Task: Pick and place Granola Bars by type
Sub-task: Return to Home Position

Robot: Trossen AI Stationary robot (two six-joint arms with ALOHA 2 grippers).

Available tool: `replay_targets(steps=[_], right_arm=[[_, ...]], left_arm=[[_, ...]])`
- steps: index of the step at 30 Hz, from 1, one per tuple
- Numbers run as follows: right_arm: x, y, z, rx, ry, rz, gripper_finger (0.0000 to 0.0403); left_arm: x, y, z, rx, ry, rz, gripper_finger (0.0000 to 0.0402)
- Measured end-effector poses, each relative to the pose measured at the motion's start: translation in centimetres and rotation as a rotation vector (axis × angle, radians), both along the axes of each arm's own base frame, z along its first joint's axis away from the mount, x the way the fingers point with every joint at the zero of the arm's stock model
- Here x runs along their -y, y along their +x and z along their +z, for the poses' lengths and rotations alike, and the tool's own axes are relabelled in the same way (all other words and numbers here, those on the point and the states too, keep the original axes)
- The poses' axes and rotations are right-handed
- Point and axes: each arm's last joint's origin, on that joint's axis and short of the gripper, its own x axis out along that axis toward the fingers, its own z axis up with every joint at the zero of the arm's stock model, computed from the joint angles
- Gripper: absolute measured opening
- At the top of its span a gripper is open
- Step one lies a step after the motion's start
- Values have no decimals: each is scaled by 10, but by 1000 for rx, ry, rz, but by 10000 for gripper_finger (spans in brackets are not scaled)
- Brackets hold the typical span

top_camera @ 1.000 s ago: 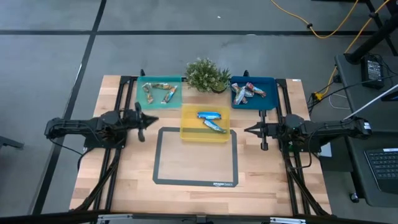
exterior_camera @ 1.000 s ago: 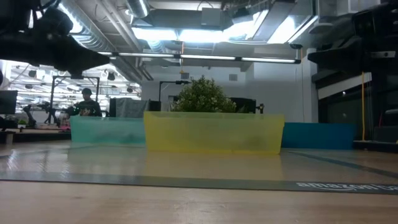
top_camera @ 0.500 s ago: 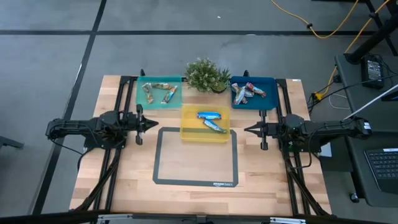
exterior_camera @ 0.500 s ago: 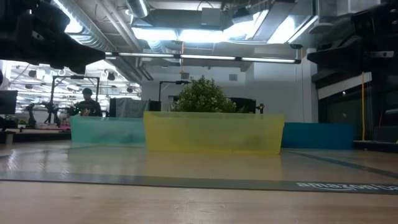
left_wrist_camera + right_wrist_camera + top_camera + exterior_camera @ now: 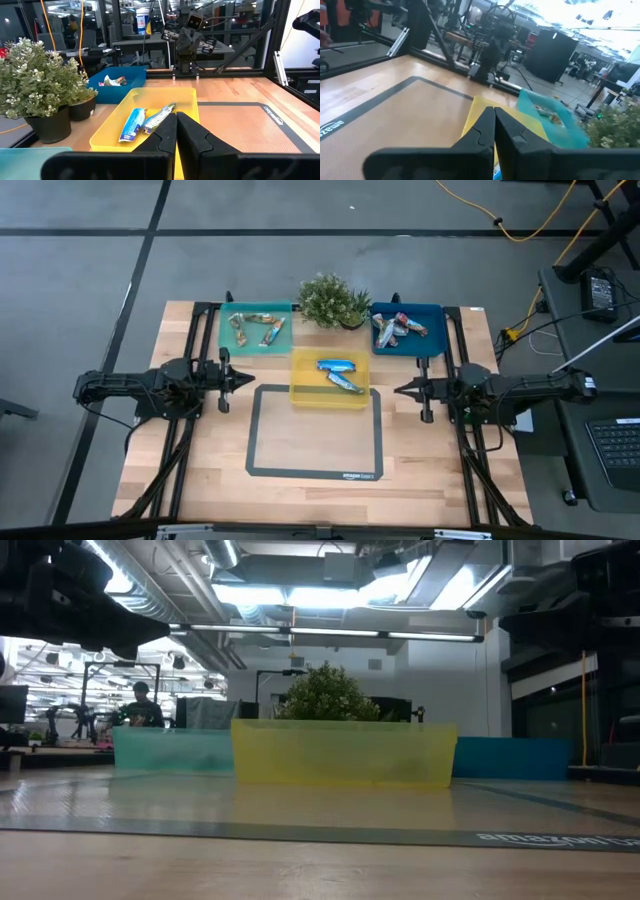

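Note:
The granola bars lie sorted in three trays at the far side of the table. Two bright blue bars (image 5: 338,366) (image 5: 134,125) are in the yellow tray (image 5: 305,395). Tan bars (image 5: 272,332) are in the teal tray (image 5: 226,340). Silvery bars (image 5: 390,330) are in the blue tray (image 5: 432,340). My left gripper (image 5: 247,379) (image 5: 176,116) hovers shut, left of the yellow tray and pointing at it. My right gripper (image 5: 398,389) (image 5: 493,110) hovers shut to the tray's right. Neither holds anything.
A potted plant (image 5: 333,302) stands between the teal and blue trays, behind the yellow one. A black-edged mat (image 5: 315,472) lies in front of the yellow tray on bare wood. The arms' frames run along both sides. A person (image 5: 140,705) shows far off in the room.
The left gripper has rolled back to level at the wrist and moved a little toward the table's front edge, then stayed still. The bars and trays have not moved.

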Motion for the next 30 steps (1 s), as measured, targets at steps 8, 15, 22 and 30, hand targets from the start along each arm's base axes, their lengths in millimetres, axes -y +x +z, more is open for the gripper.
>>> replay_targets(steps=[8, 15, 22, 30], right_arm=[[-2, -12, 17, 187, -92, 32, 7], [-1, -26, 27, 328, -172, -14, 7], [-3, -23, 17, 216, -88, 56, 7], [-5, -21, 1, 13, 165, 144, 7]], left_arm=[[0, 0, 0, 0, 0, 0, 2], [0, 0, 0, 1, 0, 0, 6], [0, 0, 0, 1, 0, 0, 2], [0, 0, 0, 1, 0, 0, 5]])
